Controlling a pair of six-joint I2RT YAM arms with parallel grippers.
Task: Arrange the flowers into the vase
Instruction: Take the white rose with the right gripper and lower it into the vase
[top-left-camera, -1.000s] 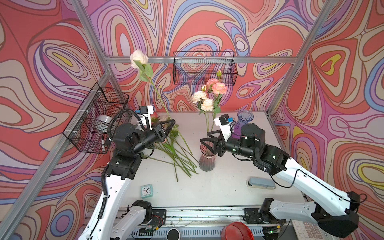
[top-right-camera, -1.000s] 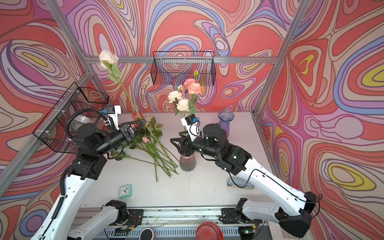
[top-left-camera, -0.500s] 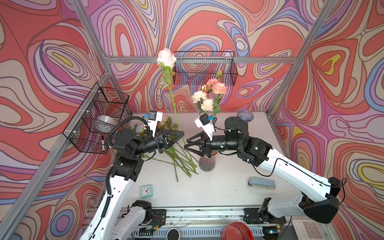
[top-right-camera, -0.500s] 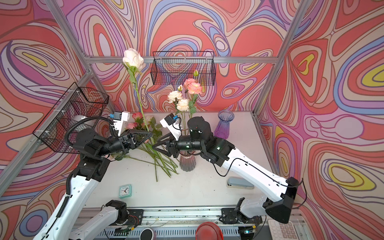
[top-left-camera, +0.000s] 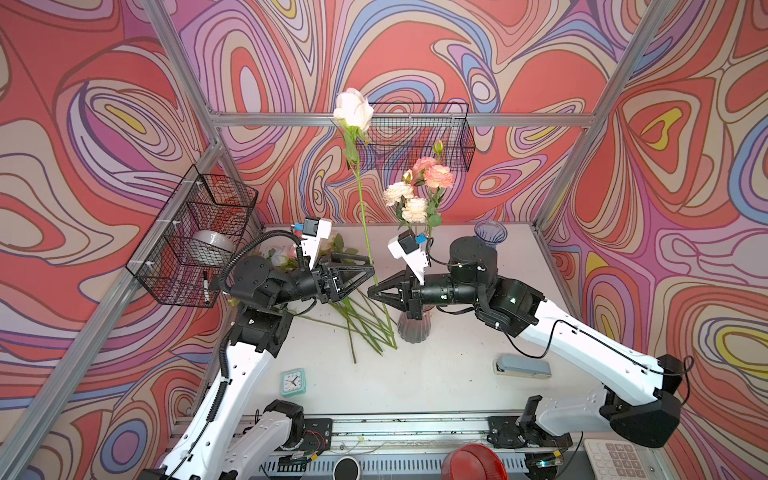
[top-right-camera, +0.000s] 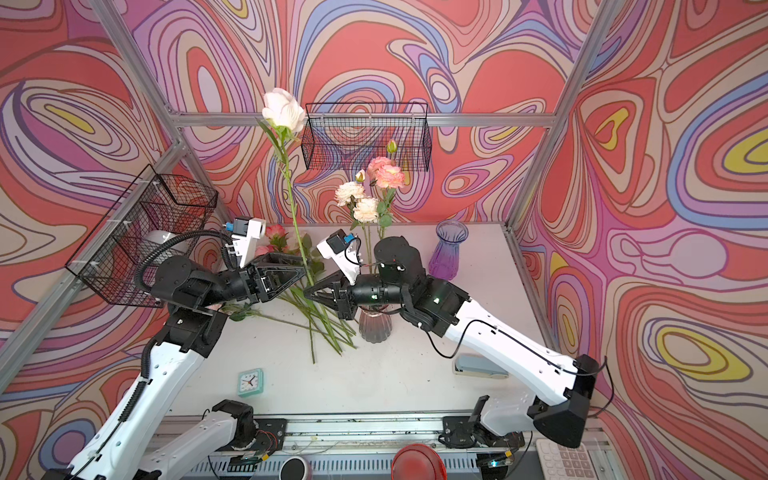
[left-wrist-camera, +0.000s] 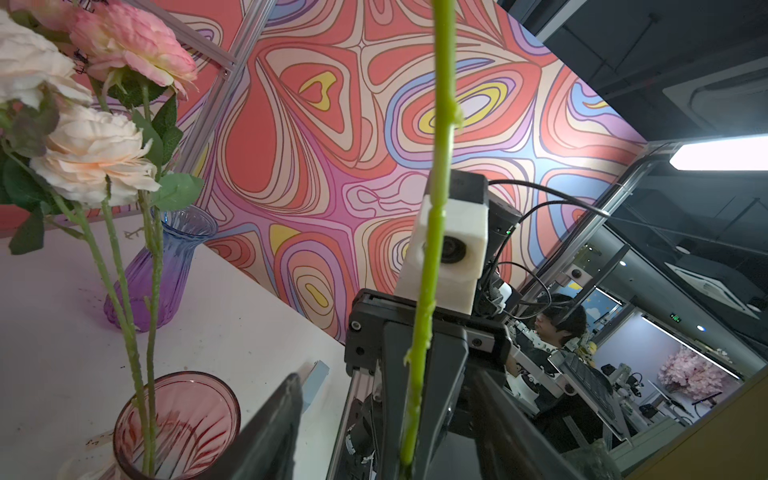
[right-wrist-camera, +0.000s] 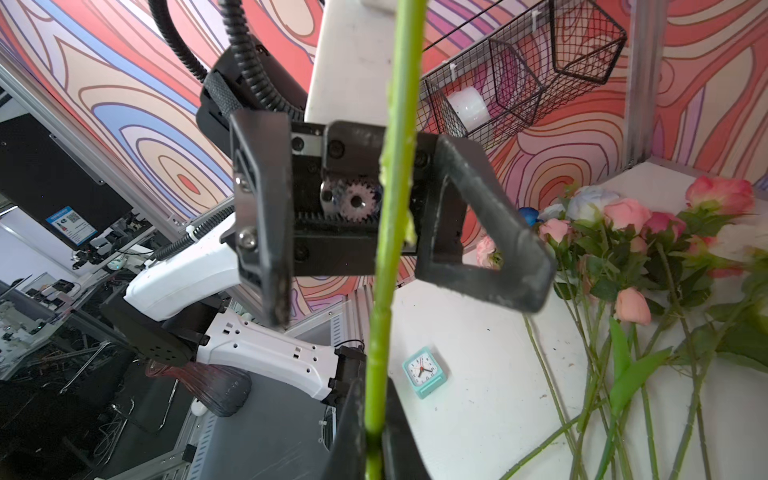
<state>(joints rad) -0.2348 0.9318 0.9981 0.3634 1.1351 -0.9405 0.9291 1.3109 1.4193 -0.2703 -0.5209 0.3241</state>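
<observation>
The right gripper (top-left-camera: 372, 294) is clamping the white rose (top-left-camera: 353, 109) by its stem. The left gripper (top-left-camera: 370, 272) is standing open around it.

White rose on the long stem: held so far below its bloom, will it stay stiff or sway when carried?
The white rose stands nearly straight above the right gripper, so its stem seems stiff. With the bloom far above the grip, it probably sways and may pivot between the fingers.

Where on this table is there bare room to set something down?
Bare white table lies at the front, between the small teal alarm clock and the grey stapler, before the pink ribbed glass vase. Crowded: the loose long-stemmed flowers left of that vase, where the right gripper holds a tall white rose.
</observation>
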